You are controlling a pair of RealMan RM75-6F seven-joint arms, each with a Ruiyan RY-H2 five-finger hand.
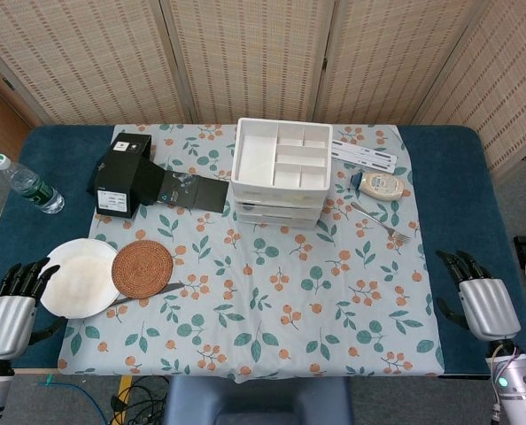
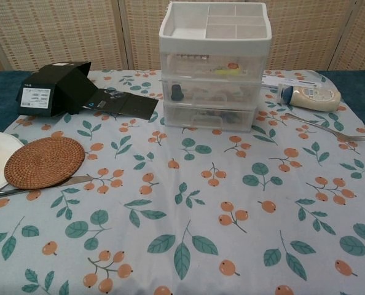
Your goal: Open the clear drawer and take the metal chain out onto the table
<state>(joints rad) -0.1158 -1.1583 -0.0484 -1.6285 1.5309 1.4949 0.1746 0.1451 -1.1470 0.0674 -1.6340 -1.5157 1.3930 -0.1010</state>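
The clear drawer unit (image 2: 214,64) stands at the far middle of the table, a white stack with three see-through drawers, all pushed in, and a divided white tray (image 1: 280,155) on top. Small things show dimly through the drawer fronts, a dark knob-like piece in the middle one and something yellow and orange in the top one, but I cannot tell which drawer holds the metal chain, or pick the chain out at all. Just to the left of the stack lies a black box (image 2: 54,88) with its flap open flat toward the drawers. On the other side a pale squeeze bottle (image 2: 308,96) lies on its side, a fork (image 2: 325,127) nearer me from it, and a white strip (image 1: 363,156) behind. Toward the left front edge a woven coaster (image 2: 44,161) overlaps a white plate (image 1: 75,277), with a knife (image 2: 35,186) poking out from under the coaster. A water bottle (image 1: 27,184) stands on the blue table (image 1: 444,195) beyond the floral cloth (image 2: 188,209). My left hand (image 1: 12,307) hangs off the near left corner, fingers spread and grasping nothing; my right hand (image 1: 477,297) sits at the near right edge, likewise loose and empty, well apart from the drawers.
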